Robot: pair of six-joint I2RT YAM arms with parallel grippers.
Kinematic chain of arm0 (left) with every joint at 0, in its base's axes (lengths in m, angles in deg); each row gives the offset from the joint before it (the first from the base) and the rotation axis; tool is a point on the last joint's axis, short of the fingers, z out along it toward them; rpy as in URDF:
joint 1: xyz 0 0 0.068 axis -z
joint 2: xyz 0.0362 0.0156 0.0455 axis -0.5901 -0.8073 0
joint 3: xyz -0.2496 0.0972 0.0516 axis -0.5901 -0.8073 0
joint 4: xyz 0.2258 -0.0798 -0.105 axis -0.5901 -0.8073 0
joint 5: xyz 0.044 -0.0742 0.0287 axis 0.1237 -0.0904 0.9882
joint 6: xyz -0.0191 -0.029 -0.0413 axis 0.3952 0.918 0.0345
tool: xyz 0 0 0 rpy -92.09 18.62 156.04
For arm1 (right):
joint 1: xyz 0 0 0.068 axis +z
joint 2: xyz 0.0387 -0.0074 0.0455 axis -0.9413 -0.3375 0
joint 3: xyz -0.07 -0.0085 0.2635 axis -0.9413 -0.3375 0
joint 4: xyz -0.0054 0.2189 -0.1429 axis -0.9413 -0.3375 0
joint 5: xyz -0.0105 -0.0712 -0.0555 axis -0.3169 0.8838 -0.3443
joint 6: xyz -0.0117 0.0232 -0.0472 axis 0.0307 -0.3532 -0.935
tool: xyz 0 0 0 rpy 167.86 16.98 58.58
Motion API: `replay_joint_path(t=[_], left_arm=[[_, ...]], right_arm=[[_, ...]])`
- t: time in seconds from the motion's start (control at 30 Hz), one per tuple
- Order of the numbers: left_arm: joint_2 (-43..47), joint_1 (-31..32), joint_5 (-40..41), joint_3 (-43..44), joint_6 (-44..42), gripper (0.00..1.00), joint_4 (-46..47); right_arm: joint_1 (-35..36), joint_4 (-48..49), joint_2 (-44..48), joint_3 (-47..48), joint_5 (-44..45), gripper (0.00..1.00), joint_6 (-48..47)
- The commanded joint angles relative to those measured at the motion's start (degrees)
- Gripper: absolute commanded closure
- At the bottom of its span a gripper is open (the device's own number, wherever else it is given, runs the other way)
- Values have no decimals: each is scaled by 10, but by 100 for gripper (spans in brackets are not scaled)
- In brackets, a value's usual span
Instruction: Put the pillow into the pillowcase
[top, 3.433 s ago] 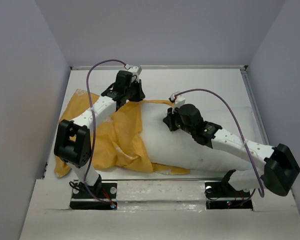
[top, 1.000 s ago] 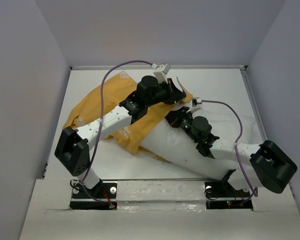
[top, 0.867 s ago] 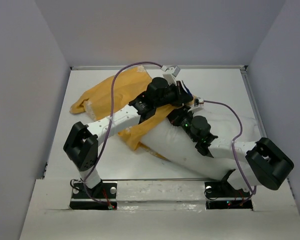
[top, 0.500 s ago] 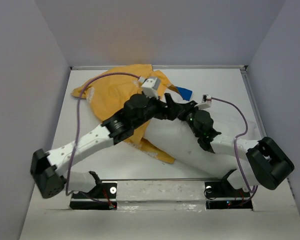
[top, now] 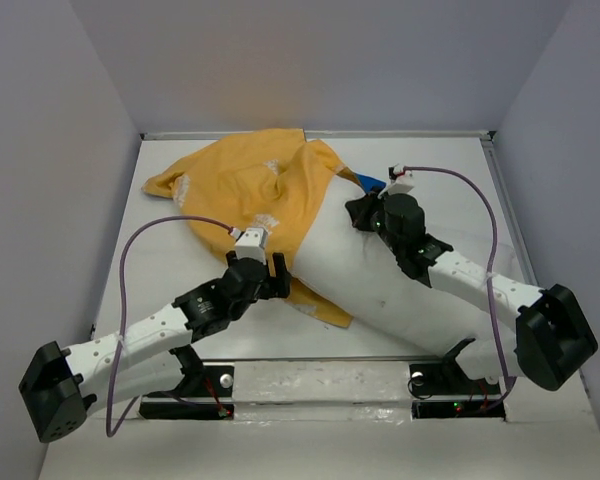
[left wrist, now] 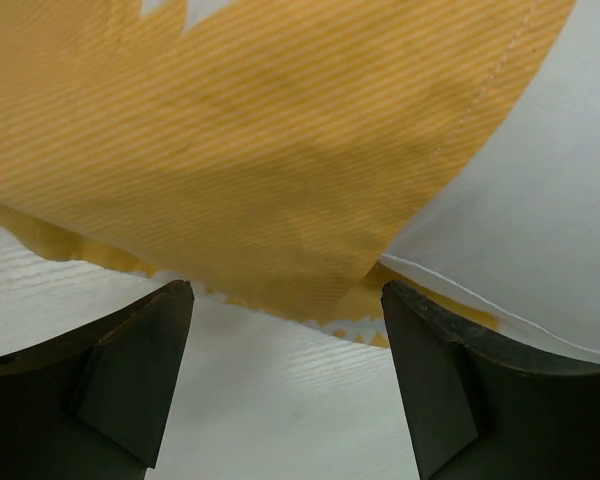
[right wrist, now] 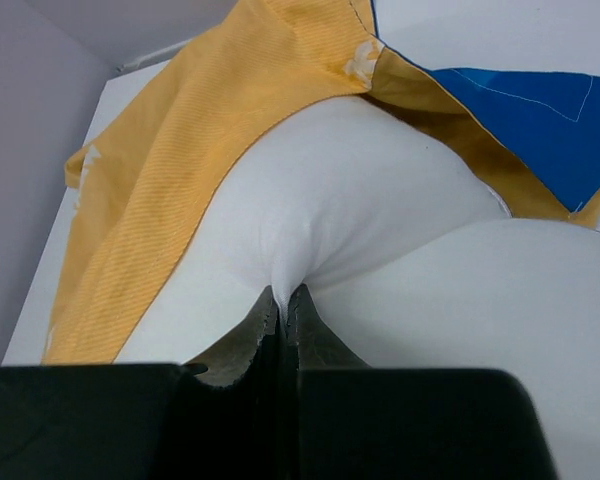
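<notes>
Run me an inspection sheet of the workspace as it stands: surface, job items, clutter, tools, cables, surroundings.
Surface: white table, visible around the cloth.
Job's things: the white pillow lies diagonally, its far end under the pillowcase mouth and most of it uncovered. The orange-yellow pillowcase is bunched at the far left, with a blue corner showing by the right tool.
Clutter: nothing seen.
Grippers: left tool open, holding nothing, facing the pillowcase hem. Right tool shut, pinching a fold of the pillow.
Cables: purple left cable and right cable each loop from a wrist.
Surroundings: plain grey walls on three sides.
</notes>
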Motion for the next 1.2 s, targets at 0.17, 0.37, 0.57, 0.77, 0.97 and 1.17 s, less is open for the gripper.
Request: replay_joint_path(t=[0.17,0.37,0.57,0.77,0.97,1.17], left_arm=[[-91,9,116,73,-79,48,82],[-76,11,61,81,-84,97,114],[-29,11,1,83,-76,100,107],[-21,10,-25,85,-71,100,117],[-22,8,-47,103,-73,100,126],[-10,7,-105,134,-60,100,143]], right_arm=[[-9,-74,34,30,-55,99,-47],[-9,-163,11,78,-106,32,-93],[2,-304,72,112,-211,13,-201],[125,-420,54,117,-142,9,-236],[149,-415,17,98,-129,6,-248],[149,-296,-80,133,-208,57,-226]])
